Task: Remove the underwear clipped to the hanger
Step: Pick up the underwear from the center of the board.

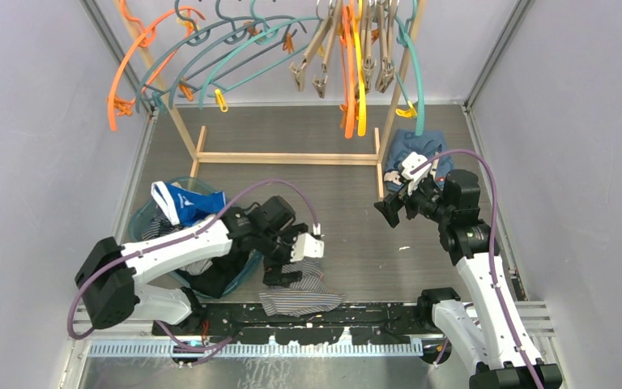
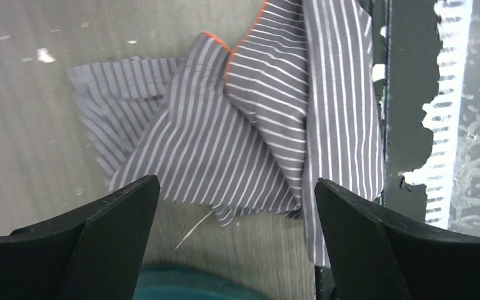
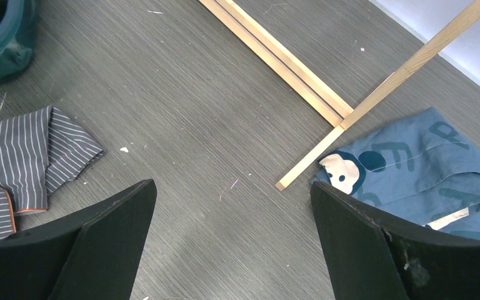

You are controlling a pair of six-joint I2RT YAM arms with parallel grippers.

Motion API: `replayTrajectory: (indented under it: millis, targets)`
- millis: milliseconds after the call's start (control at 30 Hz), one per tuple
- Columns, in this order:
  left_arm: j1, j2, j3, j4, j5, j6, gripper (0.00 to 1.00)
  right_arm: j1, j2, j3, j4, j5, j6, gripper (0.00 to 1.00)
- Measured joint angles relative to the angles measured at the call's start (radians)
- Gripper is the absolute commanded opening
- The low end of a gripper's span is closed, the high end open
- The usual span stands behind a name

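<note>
At the left, a teal basket (image 1: pixel 141 217) sits on the grey table (image 1: pixel 348 219), and a piece of bright blue underwear (image 1: pixel 180 203) with white trim lies on top of the clothes heaped inside it. The left arm reaches across the basket toward the right. The left gripper (image 2: pixel 236 185) points down with its 2 fingers spread wide apart and nothing between them. It hangs above the navy pinstriped underwear (image 2: pixel 225 144), which lies crumpled on the table just right of the basket, its near edge against the black rail (image 2: pixel 406 112) at the table's near side. An orange-edged hem shows at the far side of that garment.

At the far side stands a wooden rack (image 1: pixel 287 158), with orange, teal, grey and wooden clip hangers (image 1: pixel 235 49) hung along its top.

Further right, the right gripper (image 3: pixel 232 186) is raised over bare table, its jaws also wide apart and empty, well apart from the pinstriped underwear. Beside the rack's right foot lies a blue cartoon-face garment (image 3: pixel 412 165), touching the wooden base.
</note>
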State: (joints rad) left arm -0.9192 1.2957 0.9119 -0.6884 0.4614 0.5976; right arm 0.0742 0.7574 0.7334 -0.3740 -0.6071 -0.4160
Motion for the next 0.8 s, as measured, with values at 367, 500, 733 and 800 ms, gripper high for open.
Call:
replayTrajectory:
  millis: [367, 500, 733, 800]
  targets:
    - [-0.206, 0.172, -0.053, 0.093, -0.024, 0.039, 0.97, 0.0, 0.018, 0.0, 0.0, 0.008, -0.002, 1.0]
    - [-0.24, 0.245, -0.054, 0.114, -0.057, 0.051, 0.66, 0.0, 0.024, 0.0, 0.0, 0.012, -0.005, 1.0]
    - [-0.244, 0.24, -0.04, 0.093, -0.104, 0.055, 0.17, 0.0, 0.024, -0.001, 0.0, 0.011, -0.008, 1.0]
    - [-0.243, 0.216, -0.032, 0.07, -0.125, 0.065, 0.03, 0.0, 0.024, -0.001, 0.0, 0.011, -0.01, 1.0]
